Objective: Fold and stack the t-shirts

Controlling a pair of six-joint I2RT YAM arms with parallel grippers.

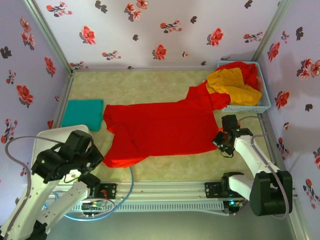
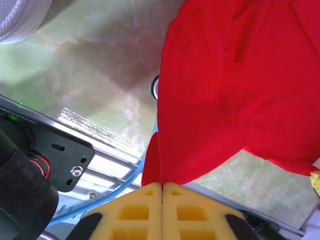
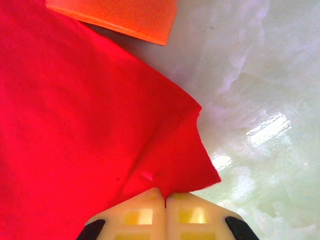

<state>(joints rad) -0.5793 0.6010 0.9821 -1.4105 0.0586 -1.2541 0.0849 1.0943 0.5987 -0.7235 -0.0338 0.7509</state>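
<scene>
The red shirt [image 1: 160, 127] is spread on the middle of the table [image 1: 150, 85]. Its near corners are pinched by the closed left tool [image 2: 162, 186] and the closed right tool [image 3: 165, 192]. Both corners should be lifted evenly and carried across together, so the fold is kept square.
</scene>
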